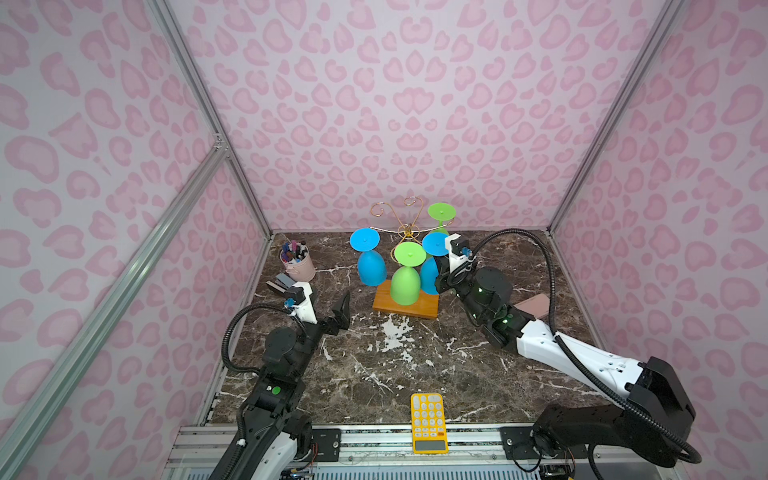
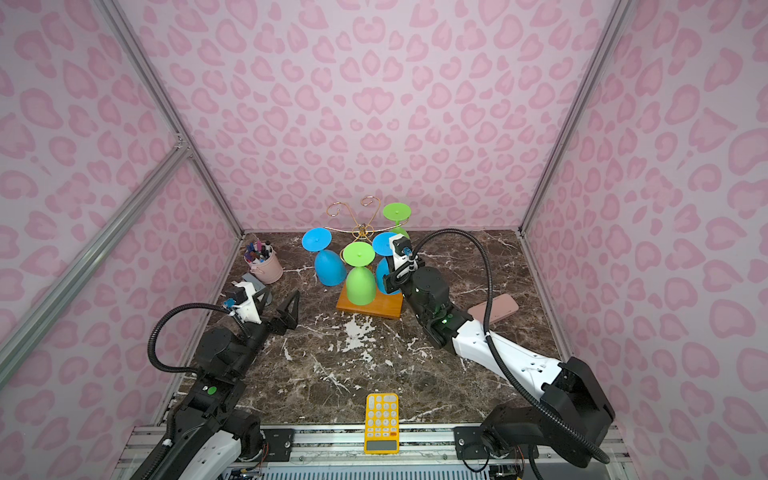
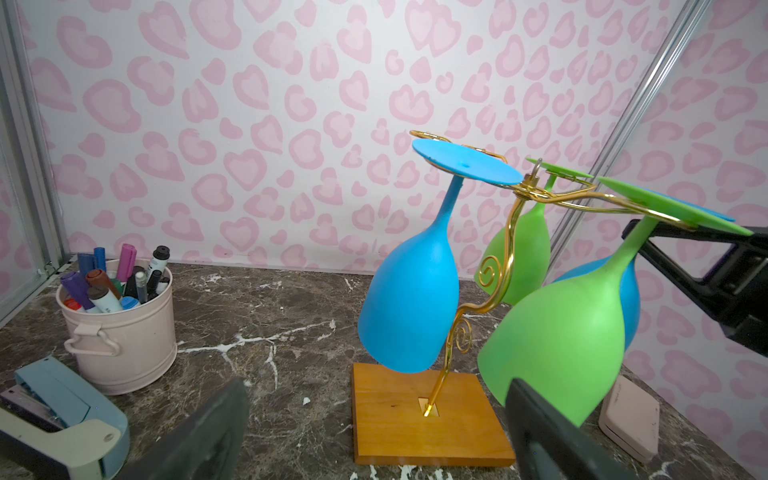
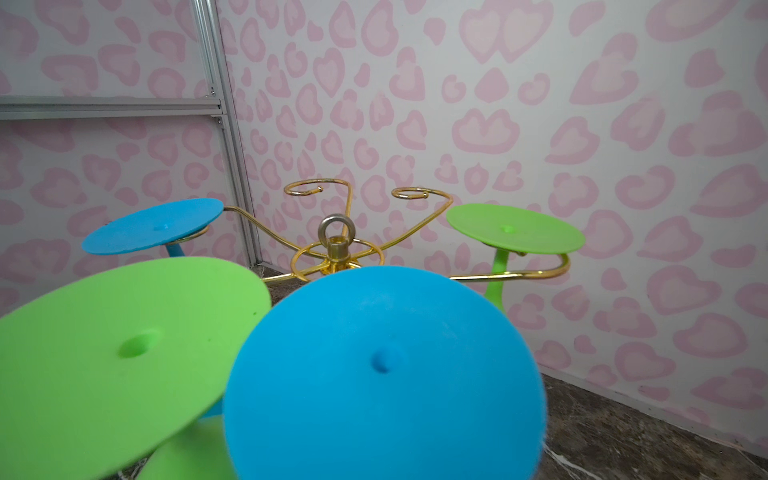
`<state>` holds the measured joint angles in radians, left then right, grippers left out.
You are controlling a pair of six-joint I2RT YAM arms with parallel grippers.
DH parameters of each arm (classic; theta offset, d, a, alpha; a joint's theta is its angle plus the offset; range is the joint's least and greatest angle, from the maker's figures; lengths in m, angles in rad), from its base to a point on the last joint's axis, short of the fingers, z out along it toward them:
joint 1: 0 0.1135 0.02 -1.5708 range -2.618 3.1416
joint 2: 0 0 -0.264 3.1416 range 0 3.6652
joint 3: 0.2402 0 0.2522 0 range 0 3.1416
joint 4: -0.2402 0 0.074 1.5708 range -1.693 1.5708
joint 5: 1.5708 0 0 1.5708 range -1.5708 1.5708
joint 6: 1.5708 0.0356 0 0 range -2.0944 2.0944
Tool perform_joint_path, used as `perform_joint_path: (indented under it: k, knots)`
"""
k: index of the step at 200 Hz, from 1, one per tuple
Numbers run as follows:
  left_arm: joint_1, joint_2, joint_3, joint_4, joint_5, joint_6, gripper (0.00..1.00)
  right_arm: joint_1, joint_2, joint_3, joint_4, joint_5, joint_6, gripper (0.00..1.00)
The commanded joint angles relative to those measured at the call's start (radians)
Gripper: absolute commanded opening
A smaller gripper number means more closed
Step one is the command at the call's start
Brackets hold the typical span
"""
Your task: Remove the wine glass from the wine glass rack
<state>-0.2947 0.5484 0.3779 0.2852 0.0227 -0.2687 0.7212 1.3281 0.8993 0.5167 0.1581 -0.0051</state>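
4 wine glasses, 2 blue and 2 green, hung upside down by their feet on the wine glass rack [image 1: 419,309], which stood at the back middle of the marble table [image 1: 374,374]. My right gripper [image 1: 438,274] was closed on the stem of the blue wine glass [image 1: 434,243] hanging on the rack's right side. My left gripper [image 2: 277,302] hovered wide open left of the rack, touching nothing. A pink marker bucket [image 1: 297,264] stood further left, and a yellow calculator [image 1: 429,422] lay at the front edge.

Thin gold wire rack [image 1: 405,232], orange-brown wooden base [image 1: 419,309]. Matte blue wine glasses [image 1: 371,268] [image 1: 434,244]; matte green wine glasses [image 1: 404,286] [image 1: 441,211]. Pink heart-spotted walls [image 1: 415,104]. Brown white-veined marble tabletop [image 1: 374,365]. Yellow plastic calculator [image 1: 428,419]. Pale pink metal bucket [image 1: 300,268].
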Motion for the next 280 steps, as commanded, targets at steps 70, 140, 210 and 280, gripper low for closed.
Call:
perform_joint_path:
  k: [70, 140, 210, 280]
  knots:
    - [0.000, -0.008, 0.003, 0.031, 0.005, -0.004, 0.97, 0.001, 0.008, -0.004, -0.003, 0.038, 0.028, 0.00]
    - [-0.002, -0.010, 0.001, 0.031, 0.008, -0.006, 0.97, 0.015, 0.028, 0.023, -0.043, 0.002, 0.014, 0.00]
    - [-0.002, -0.011, 0.003, 0.031, 0.008, -0.007, 0.97, 0.015, 0.002, -0.006, -0.049, 0.014, 0.020, 0.00]
    - [-0.002, -0.019, 0.003, 0.028, 0.003, -0.004, 0.97, 0.015, -0.010, -0.026, -0.056, 0.022, 0.036, 0.17]
